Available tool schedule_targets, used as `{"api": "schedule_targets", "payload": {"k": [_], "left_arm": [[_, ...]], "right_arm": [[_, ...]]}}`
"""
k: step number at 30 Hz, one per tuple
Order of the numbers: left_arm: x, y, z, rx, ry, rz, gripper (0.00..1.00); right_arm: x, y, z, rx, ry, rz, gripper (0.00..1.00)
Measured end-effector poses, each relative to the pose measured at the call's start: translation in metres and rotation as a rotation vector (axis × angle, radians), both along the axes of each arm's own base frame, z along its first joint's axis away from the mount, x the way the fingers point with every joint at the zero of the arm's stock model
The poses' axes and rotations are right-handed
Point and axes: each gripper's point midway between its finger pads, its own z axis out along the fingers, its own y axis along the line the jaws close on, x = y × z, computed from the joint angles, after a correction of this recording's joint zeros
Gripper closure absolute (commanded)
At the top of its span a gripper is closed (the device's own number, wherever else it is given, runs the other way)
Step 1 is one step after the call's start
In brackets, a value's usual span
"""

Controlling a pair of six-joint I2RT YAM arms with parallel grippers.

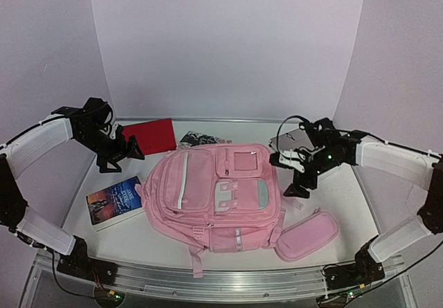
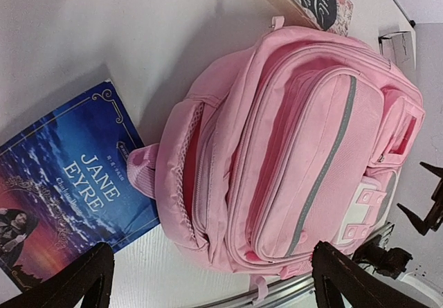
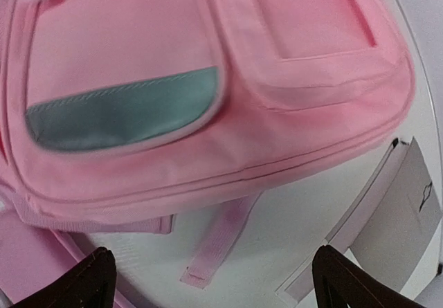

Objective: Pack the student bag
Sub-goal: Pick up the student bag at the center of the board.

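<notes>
A white surface (image 1: 349, 204) with rounded far corners forms the floor of a small booth. Plain pale lilac walls (image 1: 228, 45) close it in at the back and on both sides, and an aluminium rail (image 1: 208, 280) runs along the near edge, where the two arm bases are bolted. The large pink fabric backpack (image 1: 208, 197) lies flat in the middle of the surface with its front pockets up. Its grey reflective stripes and white clasp are showing, and a strap end trails toward the rail (it is by far the biggest thing here). Just beside it on the left lies a blue paperback book (image 1: 114, 201) titled Jane Eyre, and in the left wrist view a pink loop on the bag's side reaches the book's edge. At the far left sits a flat red rectangular cover (image 1: 151, 136). Next to that, a dark patterned book (image 1: 202, 139) is partly hidden by the bag's far edge. A pale grey flat notebook (image 1: 294, 142) lies at the far right, partly under the right arm. A small oblong pink pencil case (image 1: 308, 235) rests just beside the bag's near right corner. The left fingers (image 1: 133, 149) hover above the surface to the left of the bag, spread wide with nothing between them. The right fingers (image 1: 296, 185) hang over the bag's right edge, released and wide apart, grasping nothing.
</notes>
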Motion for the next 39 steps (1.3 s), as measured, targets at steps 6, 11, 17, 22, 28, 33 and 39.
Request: {"api": "schedule_targets", "payload": {"k": [6, 11, 17, 22, 28, 33, 39], "left_arm": [[0.003, -0.015, -0.028, -0.047, 0.094, -0.009, 0.00], [0.009, -0.035, -0.050, -0.069, 0.141, -0.057, 0.06], [0.009, -0.058, -0.087, -0.053, 0.221, -0.117, 0.23], [0.011, -0.071, -0.102, -0.013, 0.261, -0.153, 0.67], [0.006, -0.082, -0.105, 0.031, 0.272, -0.181, 1.00], [0.002, -0.084, -0.095, 0.019, 0.265, -0.178, 1.00], [0.016, -0.089, -0.032, -0.041, 0.130, -0.169, 1.00]], "right_arm": [[0.056, 0.027, 0.026, 0.178, 0.195, -0.341, 0.02], [0.063, 0.044, 0.009, 0.264, 0.418, -0.496, 0.02], [0.058, 0.056, -0.027, 0.265, 0.630, -0.607, 0.04], [0.055, 0.060, -0.048, 0.254, 0.739, -0.668, 0.39], [0.059, 0.068, -0.038, 0.299, 0.792, -0.674, 1.00], [0.067, 0.071, -0.018, 0.326, 0.792, -0.673, 1.00], [0.103, 0.071, 0.041, 0.410, 0.696, -0.671, 1.00]]}}
